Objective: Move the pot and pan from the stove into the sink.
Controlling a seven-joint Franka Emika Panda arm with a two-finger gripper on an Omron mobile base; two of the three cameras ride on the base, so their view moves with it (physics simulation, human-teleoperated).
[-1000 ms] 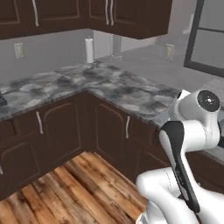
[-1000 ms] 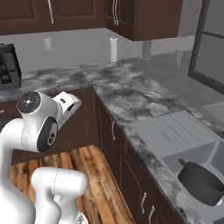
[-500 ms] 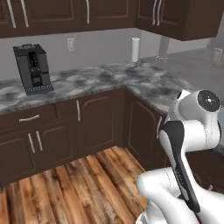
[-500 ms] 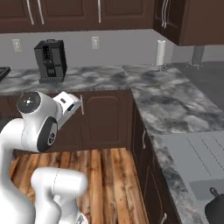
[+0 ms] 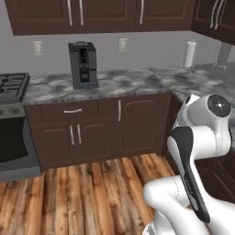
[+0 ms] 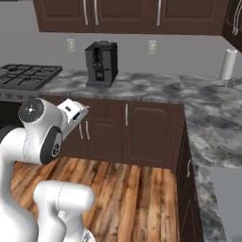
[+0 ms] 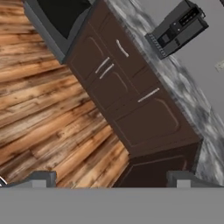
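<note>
Robot arm folded up in the middle of the kitchen, facing the cabinets with nothing in its grip.

The gripper (image 7: 109,179) hangs over the wooden floor (image 5: 87,193) with its two fingertips (image 7: 41,178) spread wide apart and nothing between them, aimed at the dark lower cabinets (image 7: 127,100). The stove (image 5: 11,119) sits at the far left end of the marbled counter (image 5: 124,82); its black grates (image 6: 28,75) can be seen from the right side too, and the part of the cooktop I can see has no cookware on it. A black coffee machine (image 5: 83,64) stands on the counter just right of the stove, between two wall outlets (image 5: 123,44). A paper towel roll (image 6: 228,64) stands upright on the counter near the corner. At the lower right edge of the right base view a flat grey piece of the sink (image 6: 229,184) pokes in; its basin is out of sight.
</note>
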